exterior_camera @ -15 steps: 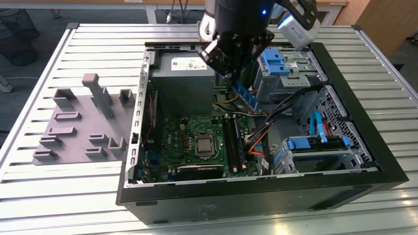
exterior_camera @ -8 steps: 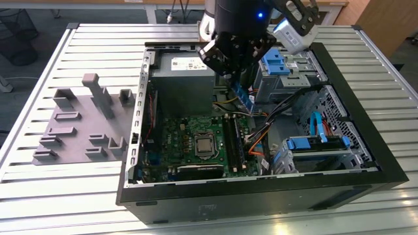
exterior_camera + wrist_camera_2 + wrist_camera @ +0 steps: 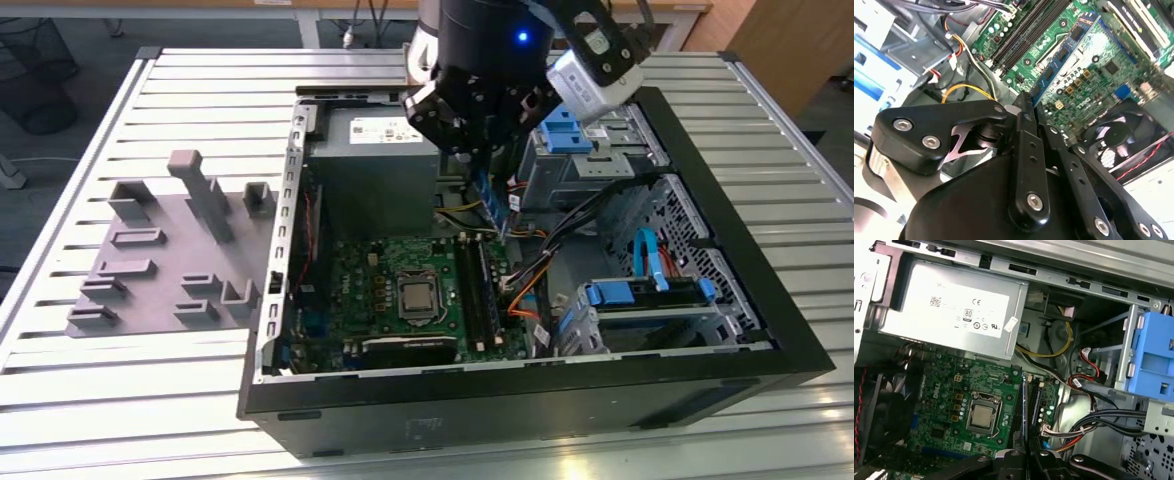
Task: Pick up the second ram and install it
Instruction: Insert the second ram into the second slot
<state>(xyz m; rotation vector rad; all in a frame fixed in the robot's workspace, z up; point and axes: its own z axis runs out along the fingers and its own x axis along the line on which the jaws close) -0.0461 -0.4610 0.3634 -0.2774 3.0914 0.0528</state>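
My gripper (image 3: 483,165) hangs inside the open computer case, shut on the second ram (image 3: 494,205), a narrow blue-green stick. The stick is clear of the board, over the far end of the memory slots (image 3: 477,290) on the green motherboard (image 3: 387,290). In the second wrist view the black fingers (image 3: 1024,150) clamp the ram (image 3: 1069,50), which stretches out over the board. In the first wrist view the ram (image 3: 1024,405) appears edge-on as a thin blue line beside the dark slots (image 3: 1035,400), rising from my gripper (image 3: 1026,456).
The grey plastic fixture (image 3: 174,250) stands on the slatted table at the exterior view's left. Inside the case are the power supply (image 3: 380,135), blue drive caddies (image 3: 641,295), bundled cables (image 3: 534,270), the processor socket (image 3: 982,416) and a fan (image 3: 1114,140).
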